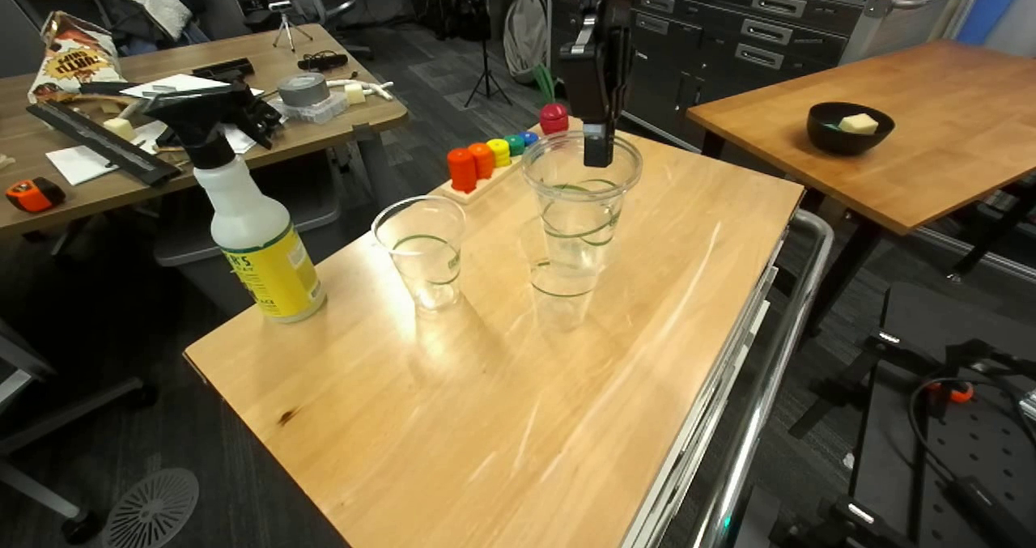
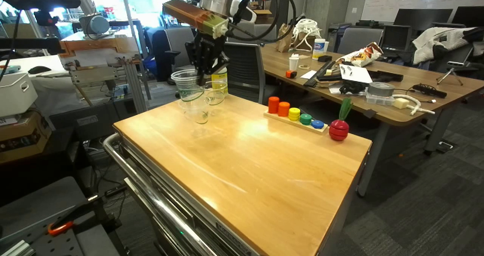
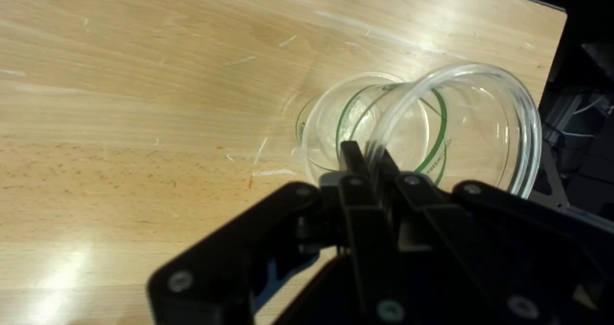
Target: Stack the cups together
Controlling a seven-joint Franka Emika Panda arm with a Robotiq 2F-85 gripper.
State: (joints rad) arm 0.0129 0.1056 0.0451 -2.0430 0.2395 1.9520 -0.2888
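Observation:
My gripper (image 1: 599, 150) is shut on the near wall and rim of clear nested cups (image 1: 579, 216). It also shows in an exterior view (image 2: 202, 80) and in the wrist view (image 3: 369, 156). The held cups hang at the right in the wrist view (image 3: 484, 118), with close double rims. Another clear cup (image 3: 331, 109) stands below, seen partly through them. The held cups are partly inside it. A single clear cup (image 1: 425, 265) stands upright apart, toward the spray bottle; it also shows in an exterior view (image 2: 216, 97).
A yellow-labelled spray bottle (image 1: 271, 248) stands at the wooden table's (image 1: 453, 435) edge beyond the single cup. A coloured peg toy (image 2: 295, 116) and a red toy radish (image 2: 338, 129) sit along the same edge. A metal handle rail (image 1: 761, 426) runs along the table's side.

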